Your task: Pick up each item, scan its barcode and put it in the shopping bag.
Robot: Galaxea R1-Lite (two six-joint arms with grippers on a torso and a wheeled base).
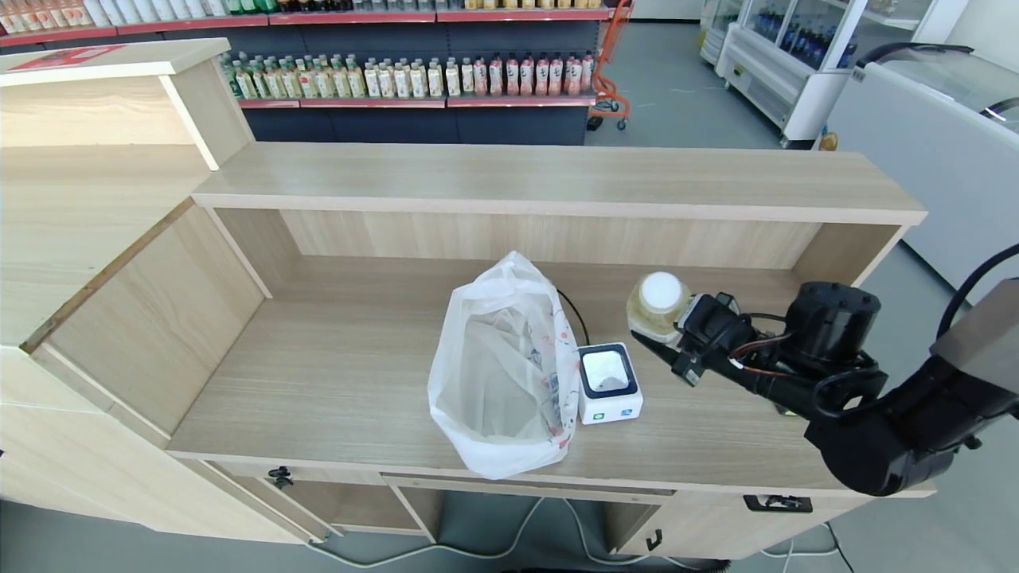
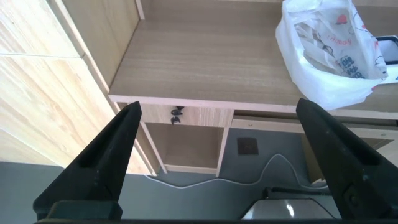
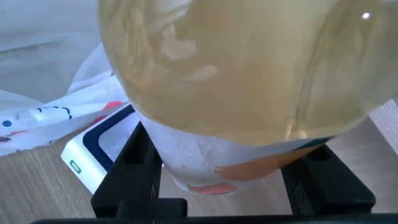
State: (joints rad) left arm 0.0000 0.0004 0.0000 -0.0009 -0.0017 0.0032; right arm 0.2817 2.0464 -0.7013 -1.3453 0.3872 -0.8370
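Note:
A bottle of pale yellow drink with a white cap (image 1: 659, 302) is held upright above the counter, just right of the white barcode scanner (image 1: 608, 382). My right gripper (image 1: 667, 334) is shut on the bottle, whose body (image 3: 249, 81) looms between the black fingers (image 3: 134, 168), with the scanner (image 3: 99, 149) below. The white plastic shopping bag (image 1: 503, 370) stands open left of the scanner. My left gripper (image 2: 217, 155) is open, held above and in front of the counter edge, with the bag (image 2: 329, 50) off to one side.
The wooden counter (image 1: 334, 374) has a raised back shelf (image 1: 557, 179) and a side wall on the left. A black cable (image 1: 575, 314) runs behind the scanner. Shop shelves of bottles (image 1: 414, 76) and freezers (image 1: 915, 103) lie beyond.

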